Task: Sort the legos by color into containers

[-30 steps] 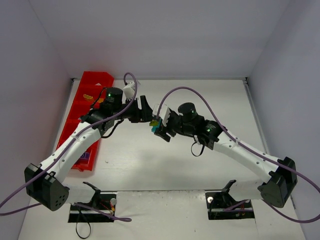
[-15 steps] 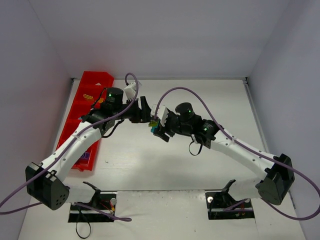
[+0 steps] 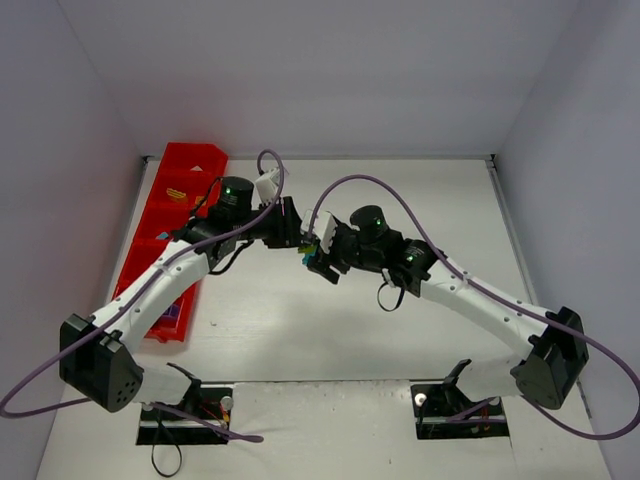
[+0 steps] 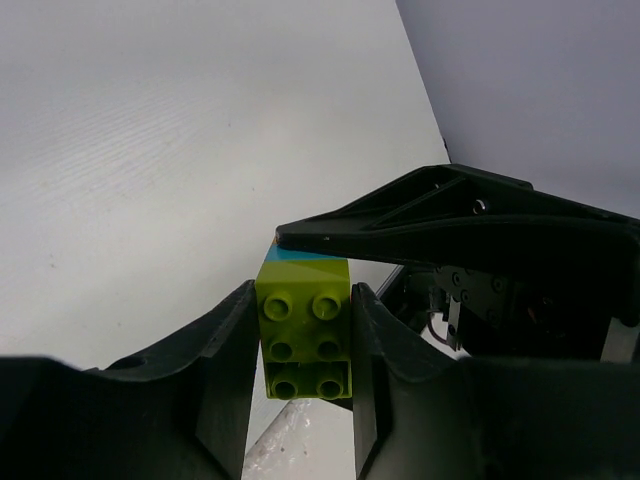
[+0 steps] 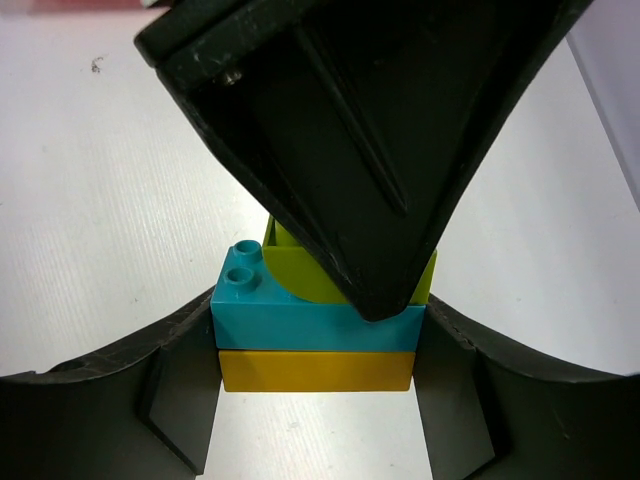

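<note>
Above the middle of the table a stack of three legos [image 3: 312,252] hangs between the two grippers. My right gripper [image 5: 316,350] is shut on the teal brick [image 5: 315,325] and the yellow brick [image 5: 315,370] under it. On the teal one sits a lime green brick [image 4: 305,335], and my left gripper [image 4: 303,330] is shut on that one, a finger pressed against each side. The left gripper's finger [image 5: 360,150] hides most of the lime brick in the right wrist view. The red tray of containers [image 3: 150,235] lies along the table's left edge, under the left arm.
The tray holds a yellow piece [image 3: 176,193] in a far compartment and a purple one [image 3: 168,315] in the near end. Purple cables [image 3: 340,190] loop above both wrists. Grey walls close the table on three sides.
My left gripper has slid a little to the right and its fingers have closed onto the lime green brick. The right gripper and its stack have barely shifted.
</note>
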